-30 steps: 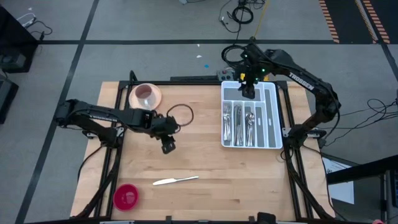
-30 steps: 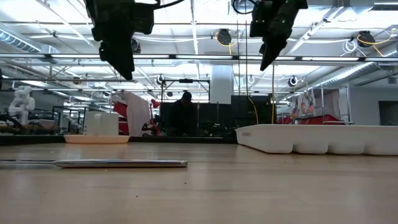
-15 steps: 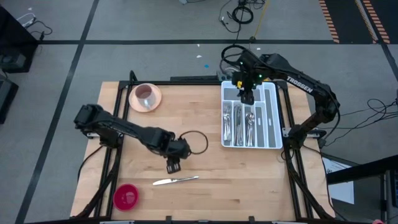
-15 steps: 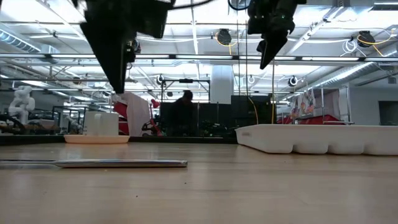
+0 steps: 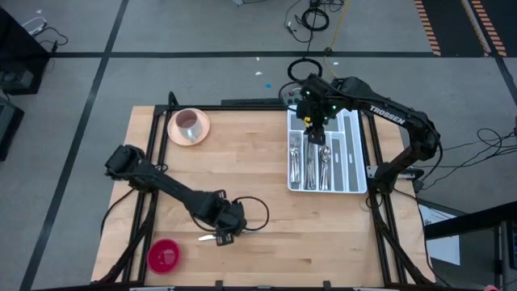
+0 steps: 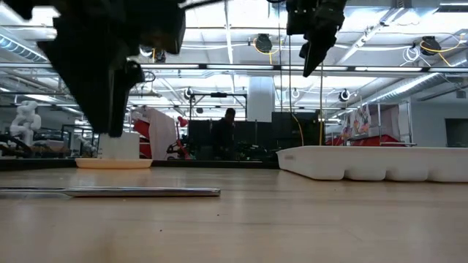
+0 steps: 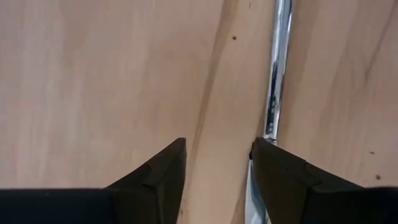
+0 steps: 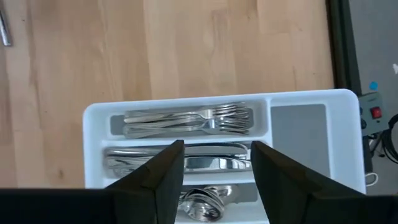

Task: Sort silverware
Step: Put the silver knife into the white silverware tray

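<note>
Seen from above, a last table knife [image 5: 212,238] lies flat on the wooden table [image 5: 266,210] at about 7 o'clock, with the left gripper [image 5: 229,232] low over it, fingers spread and empty. The knife lies beside one finger [image 7: 283,180], not between the two, so closing could likely pinch bare wood or skid the thin, slick metal aside. At 2 o'clock the right gripper [image 5: 317,133] hangs over the white moulded cutlery tray [image 5: 354,153], open and empty; sorted forks [image 8: 186,121] and other silverware lie in three of its slots.
</note>
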